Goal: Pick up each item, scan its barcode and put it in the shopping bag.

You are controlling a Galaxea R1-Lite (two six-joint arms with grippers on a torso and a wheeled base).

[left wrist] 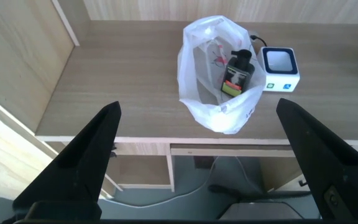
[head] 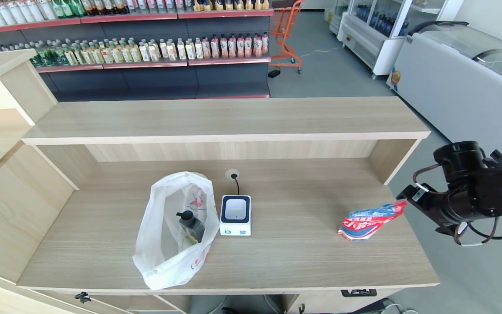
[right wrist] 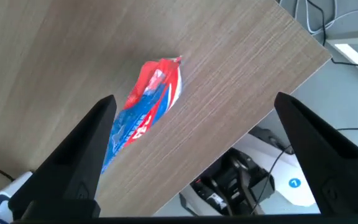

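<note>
Red-and-blue snack packet (head: 371, 220) lies flat at the tabletop's (head: 294, 253) right end, well apart from scanner (head: 235, 215) and shopping bag (head: 146, 248); probably light, soft, slippery film; pinch across its middle; right jaws and left jaws both spread open, empty.

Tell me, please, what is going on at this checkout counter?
A robot is bagging goods at a wooden counter. A dark pump bottle already sits in the white shopping bag beside the scanner. A red and blue packet lies untouched near the counter's right end; the right gripper hovers by it, jaws open. The left gripper hangs before the counter's front edge, also open.
</note>
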